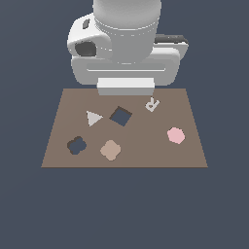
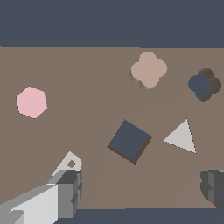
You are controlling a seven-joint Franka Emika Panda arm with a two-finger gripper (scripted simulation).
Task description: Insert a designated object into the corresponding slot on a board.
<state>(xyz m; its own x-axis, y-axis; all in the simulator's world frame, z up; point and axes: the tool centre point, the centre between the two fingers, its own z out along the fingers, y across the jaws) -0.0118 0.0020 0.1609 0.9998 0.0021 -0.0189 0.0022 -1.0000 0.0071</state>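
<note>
A: Wrist view: the tool (image 2: 142,188) is spread wide, holding nothing. The clover piece (image 2: 148,70) lies flat on the board (image 2: 65,140), just beside its clover slot (image 2: 204,84).

B: I'd centre above the clover piece, descend straight, and grip two opposite lobes squarely, so it won't twist.

Flat, even, shadowless light; both renders look soft, perhaps slightly blurred.

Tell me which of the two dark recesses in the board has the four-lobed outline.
It is the slot near the board's corner, just to the exterior view's left of the tan clover piece. The other recess, the square recess, sits mid-board with straight edges.
</note>
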